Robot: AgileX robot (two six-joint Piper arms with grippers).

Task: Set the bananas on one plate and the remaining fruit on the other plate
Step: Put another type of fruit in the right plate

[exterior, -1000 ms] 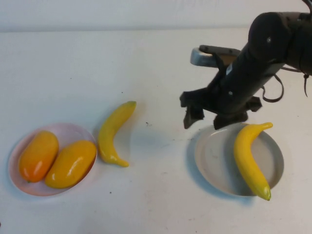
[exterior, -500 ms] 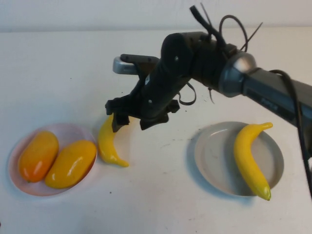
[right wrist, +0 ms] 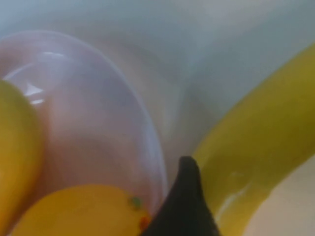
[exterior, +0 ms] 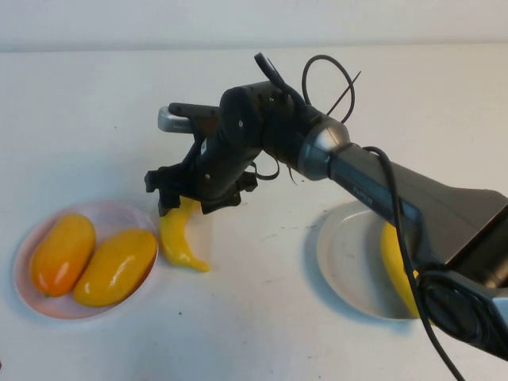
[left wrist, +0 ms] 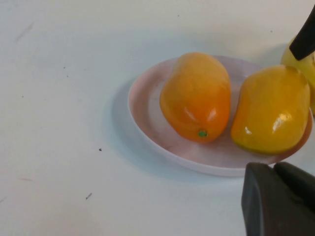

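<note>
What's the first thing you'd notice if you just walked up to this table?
The right gripper stretched far across, jaws open over the loose banana lying beside the pink plate. Two orange mangoes fill that plate. Another banana lies on the grey plate; the left gripper hangs near the pink plate.

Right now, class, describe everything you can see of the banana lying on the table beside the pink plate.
The banana is slim, curved, glossy yellow, apparently plastic. It lies flat on the white table, close against the pink plate holding two mango-like fruits; whether it touches the rim is unclear. The right gripper covers its far end, jaws open astride it. The left gripper hovers near that plate.
</note>
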